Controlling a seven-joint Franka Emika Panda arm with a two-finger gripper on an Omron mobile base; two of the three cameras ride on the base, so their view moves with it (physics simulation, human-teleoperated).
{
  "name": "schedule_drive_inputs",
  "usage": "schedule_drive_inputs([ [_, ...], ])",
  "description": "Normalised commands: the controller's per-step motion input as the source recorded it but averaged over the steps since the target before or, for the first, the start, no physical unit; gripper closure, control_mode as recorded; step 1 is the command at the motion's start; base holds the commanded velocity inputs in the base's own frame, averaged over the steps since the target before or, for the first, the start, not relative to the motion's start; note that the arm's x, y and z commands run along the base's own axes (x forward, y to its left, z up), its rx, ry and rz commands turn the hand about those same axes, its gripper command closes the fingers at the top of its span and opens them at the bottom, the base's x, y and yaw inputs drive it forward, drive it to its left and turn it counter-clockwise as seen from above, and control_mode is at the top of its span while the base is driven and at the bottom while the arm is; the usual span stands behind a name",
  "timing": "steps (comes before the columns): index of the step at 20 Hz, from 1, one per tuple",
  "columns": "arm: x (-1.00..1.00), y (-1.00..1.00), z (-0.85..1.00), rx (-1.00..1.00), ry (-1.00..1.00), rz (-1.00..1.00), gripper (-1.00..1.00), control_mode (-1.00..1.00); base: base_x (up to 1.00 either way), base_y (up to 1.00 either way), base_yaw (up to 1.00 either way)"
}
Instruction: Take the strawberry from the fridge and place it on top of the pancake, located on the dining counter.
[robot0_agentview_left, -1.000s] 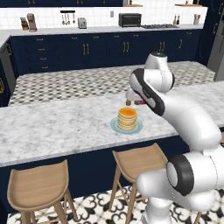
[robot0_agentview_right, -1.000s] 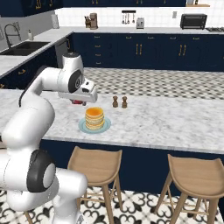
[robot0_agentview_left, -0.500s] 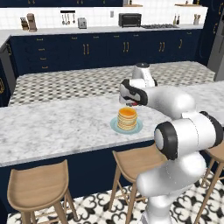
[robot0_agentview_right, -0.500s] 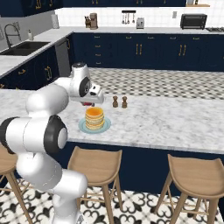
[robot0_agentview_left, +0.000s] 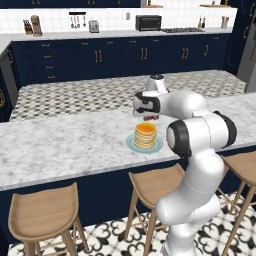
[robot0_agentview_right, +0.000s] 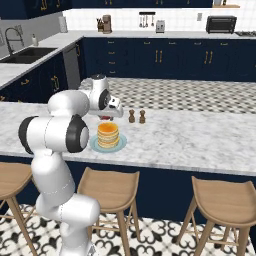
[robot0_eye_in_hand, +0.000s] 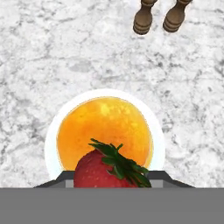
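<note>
The gripper (robot0_agentview_left: 148, 118) (robot0_agentview_right: 105, 118) (robot0_eye_in_hand: 112, 183) hangs just above the far side of the pancake stack, shut on the strawberry (robot0_eye_in_hand: 108, 169), a red fruit with green leaves. The strawberry shows as a small red spot under the hand (robot0_agentview_left: 150, 118) (robot0_agentview_right: 105, 118). The golden pancake (robot0_agentview_left: 145, 135) (robot0_agentview_right: 107, 134) (robot0_eye_in_hand: 104, 126) sits on a pale round plate (robot0_agentview_left: 129, 145) (robot0_agentview_right: 121, 145) (robot0_eye_in_hand: 51, 144) on the marbled dining counter (robot0_agentview_left: 60, 145) (robot0_agentview_right: 190, 140) (robot0_eye_in_hand: 43, 52). A grey sliver of the fridge (robot0_agentview_left: 249, 60) shows at the far right.
Two small brown shakers (robot0_agentview_right: 132, 116) (robot0_agentview_right: 142, 116) (robot0_eye_in_hand: 144, 18) (robot0_eye_in_hand: 175, 17) stand on the counter just beyond the plate. Wooden stools (robot0_agentview_left: 45, 215) (robot0_agentview_left: 155, 182) (robot0_agentview_right: 110, 182) (robot0_agentview_right: 222, 200) line the counter's near side. Navy cabinets with appliances run along the back wall.
The arm has folded in, its elbow rising higher. The hand has slid a little nearer over the pancake, still holding the strawberry.
</note>
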Motion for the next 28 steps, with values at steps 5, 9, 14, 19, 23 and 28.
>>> schedule_drive_inputs([
  [5,-0.11,0.0,-0.43,0.0,0.02,0.0,1.0,-1.0,0.0,0.0,0.0],
  [9,-0.17,0.0,-0.27,0.04,0.0,0.0,1.0,-1.0,0.0,0.0,0.0],
  [14,-0.06,0.01,-0.07,0.03,-0.03,0.0,1.0,-1.0,0.0,0.0,0.0],
  [19,0.25,0.0,-0.02,0.0,0.0,0.0,1.0,-1.0,0.0,0.0,0.0],
  [23,0.23,0.1,-0.1,0.0,0.0,0.0,1.0,-1.0,0.0,0.0,0.0],
  [28,0.06,0.1,-0.25,0.0,0.0,0.0,1.0,-1.0,0.0,0.0,0.0],
])
